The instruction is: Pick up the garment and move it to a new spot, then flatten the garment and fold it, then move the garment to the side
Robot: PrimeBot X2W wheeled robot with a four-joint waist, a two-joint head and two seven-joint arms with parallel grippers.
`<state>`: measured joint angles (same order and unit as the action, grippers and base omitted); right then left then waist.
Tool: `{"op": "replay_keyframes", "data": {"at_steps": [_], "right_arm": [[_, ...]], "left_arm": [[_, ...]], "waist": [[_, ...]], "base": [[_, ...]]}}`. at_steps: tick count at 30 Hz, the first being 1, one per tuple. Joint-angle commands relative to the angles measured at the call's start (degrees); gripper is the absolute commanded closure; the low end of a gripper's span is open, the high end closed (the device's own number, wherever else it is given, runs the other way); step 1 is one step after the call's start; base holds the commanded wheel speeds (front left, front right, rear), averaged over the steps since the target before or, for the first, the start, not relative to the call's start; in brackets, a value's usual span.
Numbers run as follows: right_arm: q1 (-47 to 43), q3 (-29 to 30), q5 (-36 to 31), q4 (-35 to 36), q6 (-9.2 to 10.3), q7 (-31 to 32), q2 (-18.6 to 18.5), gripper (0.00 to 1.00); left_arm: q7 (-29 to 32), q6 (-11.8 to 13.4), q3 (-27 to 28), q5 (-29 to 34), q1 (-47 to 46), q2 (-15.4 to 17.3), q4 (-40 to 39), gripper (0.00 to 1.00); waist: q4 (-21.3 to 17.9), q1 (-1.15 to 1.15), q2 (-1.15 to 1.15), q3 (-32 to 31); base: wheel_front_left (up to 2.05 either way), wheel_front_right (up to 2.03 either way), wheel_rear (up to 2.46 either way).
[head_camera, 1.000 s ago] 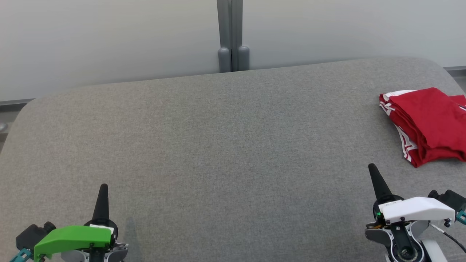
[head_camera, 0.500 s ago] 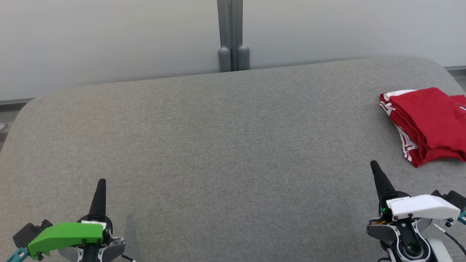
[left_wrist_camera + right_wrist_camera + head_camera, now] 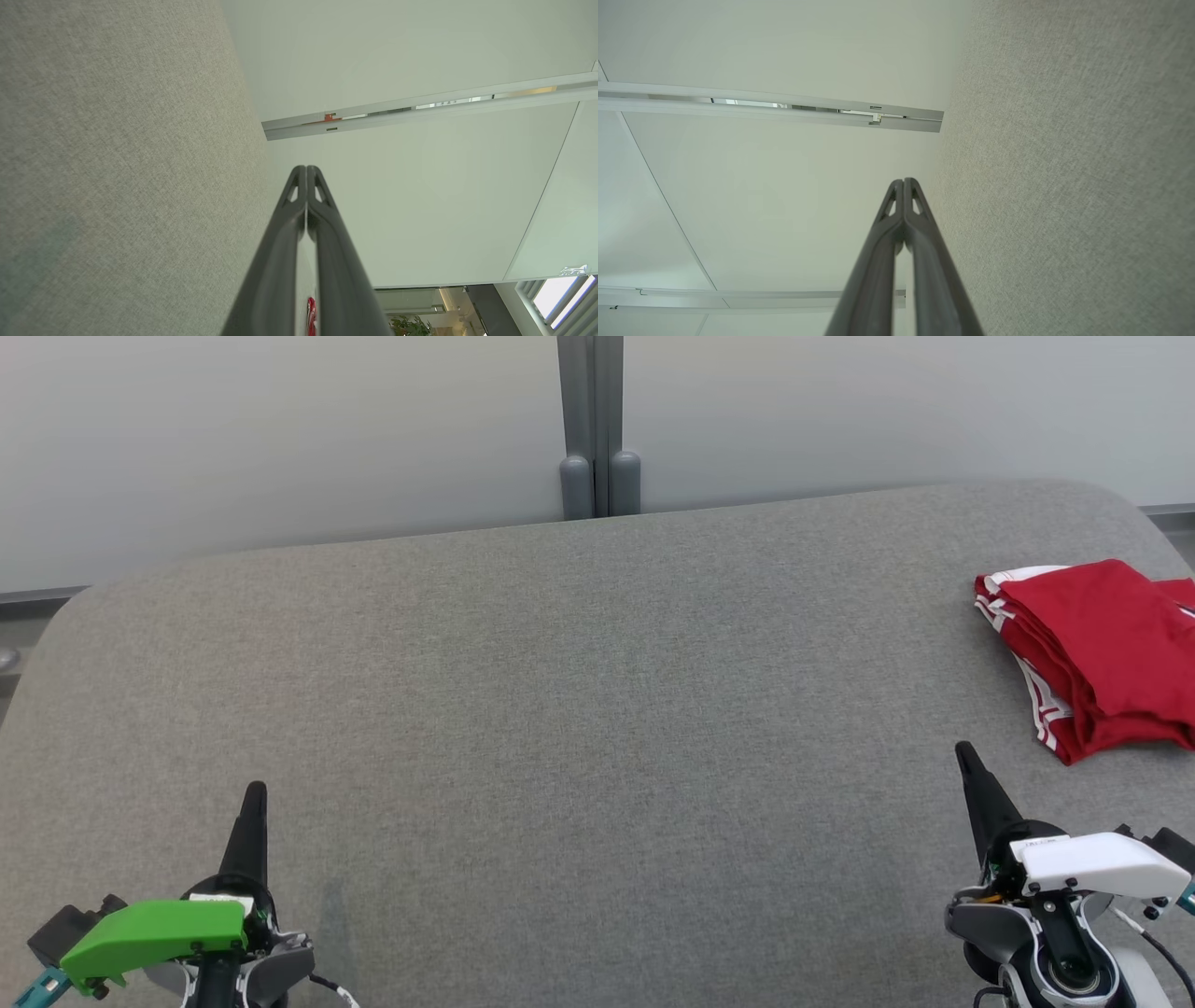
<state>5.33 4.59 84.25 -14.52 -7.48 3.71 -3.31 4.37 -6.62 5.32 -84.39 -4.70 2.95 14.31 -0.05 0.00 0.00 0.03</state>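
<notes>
Red garment [image 3: 1102,653], head view: folded, white-striped edges showing, lying at the far right end of the grey table [image 3: 597,709] and running out of frame.
Left gripper [image 3: 254,793], head view: over the table's near left corner, fingers pressed together, empty, well apart from the garment.
Right gripper [image 3: 964,756], head view: over the table's near right edge, fingers together, empty; the garment lies near, beyond its tip toward the table's right end, not touching.
Left wrist view: dark fingers meet at the tips, table fabric alongside; a red sliver shows low between them, too small to tell more.
Right wrist view: fingers closed tip to tip, table fabric alongside, pale wall panels [image 3: 761,186] beyond.
</notes>
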Motion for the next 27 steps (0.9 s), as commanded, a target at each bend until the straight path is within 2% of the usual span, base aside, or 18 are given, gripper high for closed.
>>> {"op": "replay_keyframes", "data": {"at_steps": [1, 20, 27], "right_arm": [[0.92, 0.33, 1.72, 0.49, -0.03, 0.5, -0.2, 1.0], [1.04, 1.47, 9.05, 0.71, -0.02, 2.56, -0.09, 1.0], [1.0, 1.51, 8.73, 0.69, -0.02, 2.6, -0.02, 1.0]], "left_arm": [[0.49, -0.47, 0.43, -1.62, -1.18, 0.01, -0.31, 1.0], [2.43, -1.11, 1.42, -8.26, -2.04, -0.08, -0.32, 1.0], [2.39, -1.06, 1.39, -8.1, -1.85, -0.07, -0.31, 1.0]], "waist": [[0.01, 0.0, 0.0, 0.02], [0.05, 0.0, 0.0, 0.15], [0.05, 0.0, 0.0, 0.15]], "base": [[0.0, 0.0, 0.0], [0.0, 0.0, 0.0], [0.0, 0.0, 0.0]]}}
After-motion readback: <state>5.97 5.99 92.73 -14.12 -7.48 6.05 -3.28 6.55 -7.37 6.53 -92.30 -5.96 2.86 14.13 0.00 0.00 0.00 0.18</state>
